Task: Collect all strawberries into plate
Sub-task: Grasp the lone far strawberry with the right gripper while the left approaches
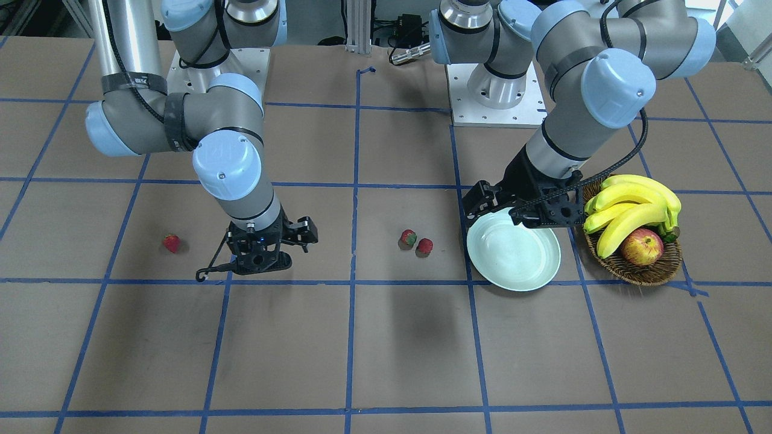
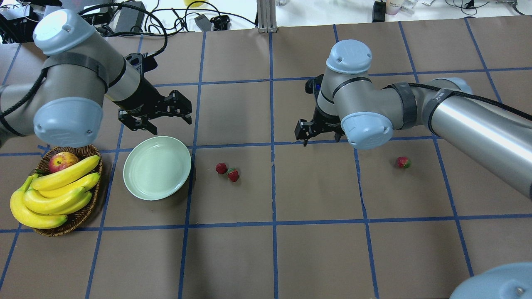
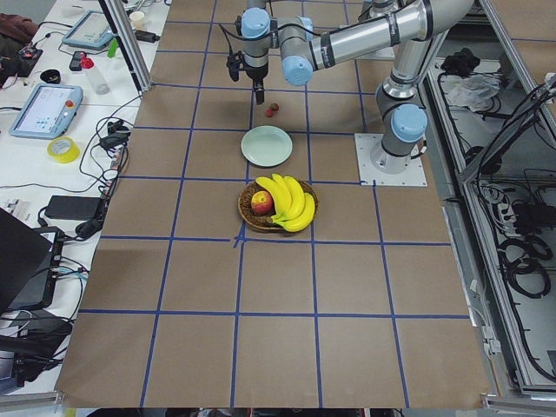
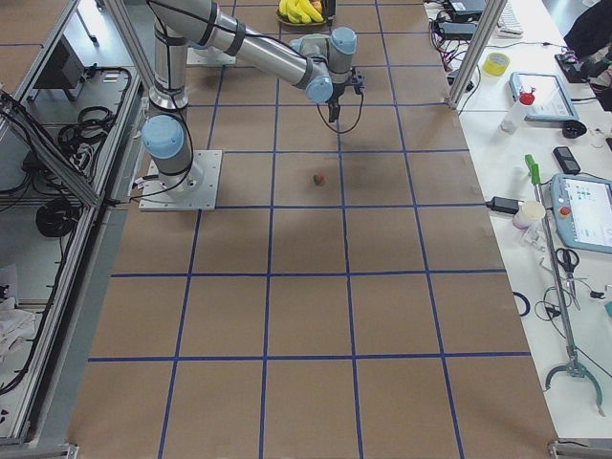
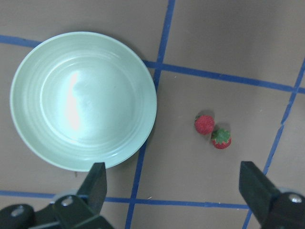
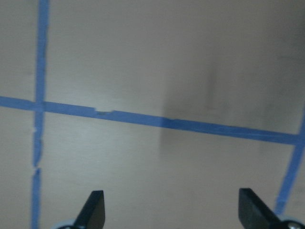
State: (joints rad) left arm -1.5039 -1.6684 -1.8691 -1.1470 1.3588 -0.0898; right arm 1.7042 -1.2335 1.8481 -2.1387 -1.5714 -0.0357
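Observation:
The pale mint plate (image 2: 157, 167) (image 1: 513, 251) (image 5: 82, 98) lies bare on the left side of the table. Two strawberries (image 2: 221, 167) (image 2: 233, 175) sit close together just to its right, and the left wrist view shows the pair (image 5: 204, 124) (image 5: 221, 138). A third strawberry (image 2: 402, 162) (image 1: 172, 243) lies alone far to the right. My left gripper (image 2: 166, 119) (image 5: 174, 191) hovers open above the plate's far edge, holding nothing. My right gripper (image 2: 309, 132) (image 6: 174, 210) is open over bare table, between the pair and the lone berry.
A wicker basket (image 2: 79, 218) with bananas (image 2: 54, 193) and a red-yellow apple (image 2: 62, 161) stands left of the plate. Blue tape lines grid the brown table. The two arm bases (image 1: 494, 102) stand at the robot's side of the table.

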